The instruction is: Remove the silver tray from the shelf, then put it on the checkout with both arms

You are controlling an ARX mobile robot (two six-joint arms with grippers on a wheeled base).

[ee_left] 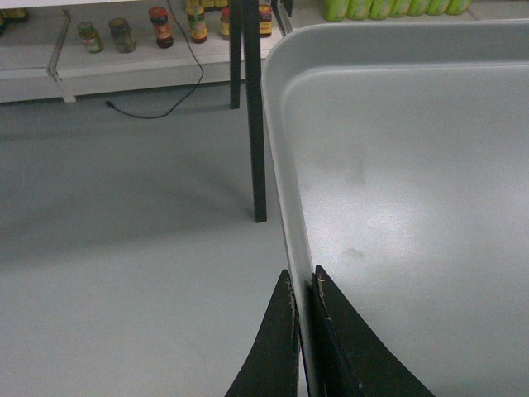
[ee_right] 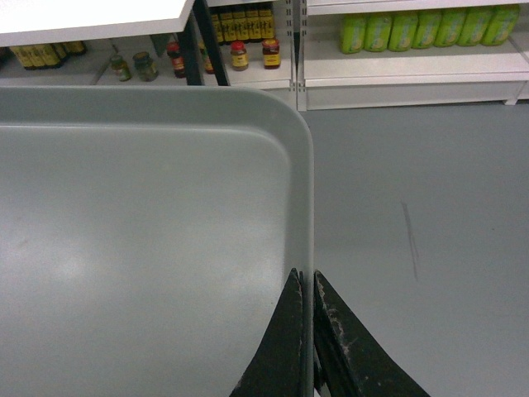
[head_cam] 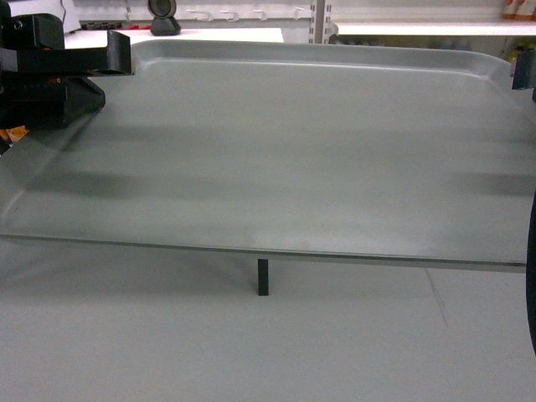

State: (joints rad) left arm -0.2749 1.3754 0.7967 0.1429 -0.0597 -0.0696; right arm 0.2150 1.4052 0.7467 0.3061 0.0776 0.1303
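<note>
Silver tray (head_cam: 276, 159) hangs level above the floor, left pincer (ee_left: 304, 285) and right pincer (ee_right: 307, 281) each clamping a side rim; carry step underway, next lowering evenly onto the table (ee_right: 91, 16).

This is a shop. White metal store shelves (ee_right: 397, 70) run along the top of the right wrist picture, stocked with rows of green bottles (ee_right: 421, 26), dark sauce bottles (ee_right: 248, 23) and small jars (ee_left: 124, 35) near a grey floor (ee_right: 430, 231).
</note>
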